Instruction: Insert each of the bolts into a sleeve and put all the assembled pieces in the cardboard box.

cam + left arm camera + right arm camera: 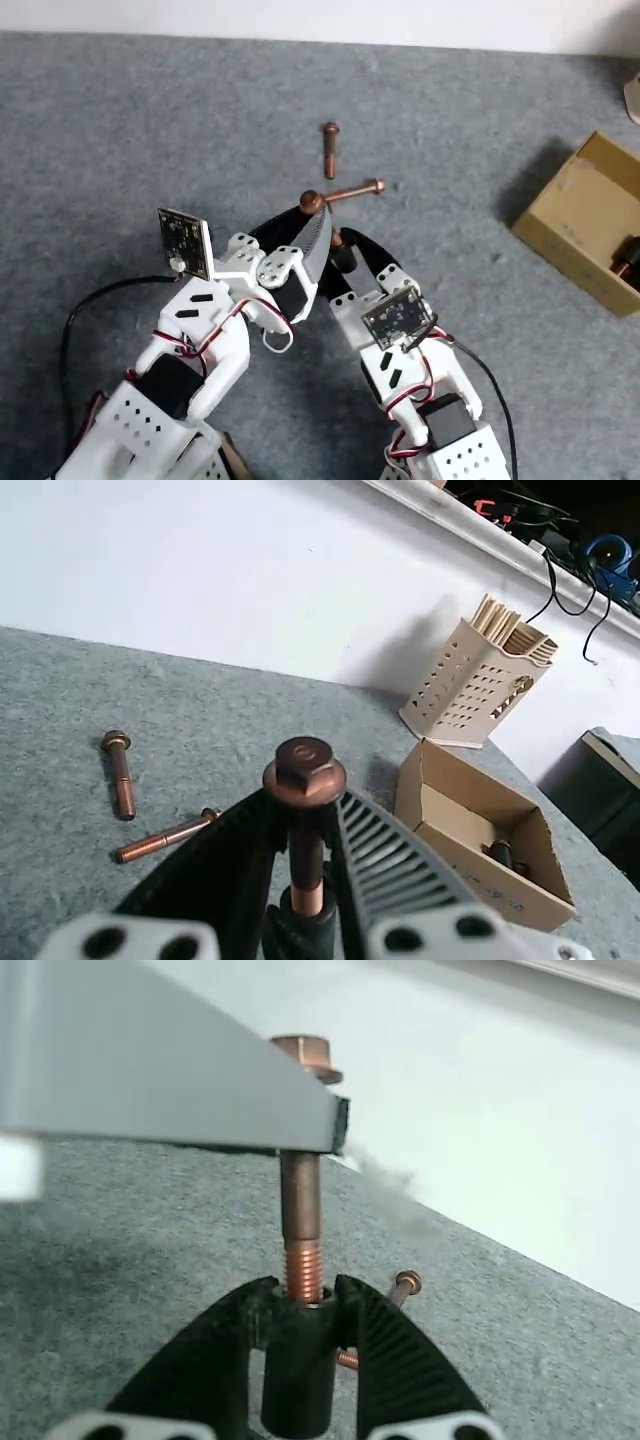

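My left gripper (305,815) is shut on a copper bolt (305,780), held upright by its shank just under the head. My right gripper (300,1310) is shut on a black sleeve (298,1370), directly below. The bolt's threaded tip (302,1272) sits in the sleeve's top opening. In the high view the two grippers meet at mid-table, left gripper (312,215) over right gripper (340,248). Two loose bolts (330,150) (352,192) lie just beyond them. The cardboard box (585,215) stands at the right edge, with a dark piece (630,258) inside.
A beige perforated holder (480,675) stands against the white wall behind the box (470,830). The grey felt table (150,130) stretches to the left and far side. Cables trail from both arms near the front edge.
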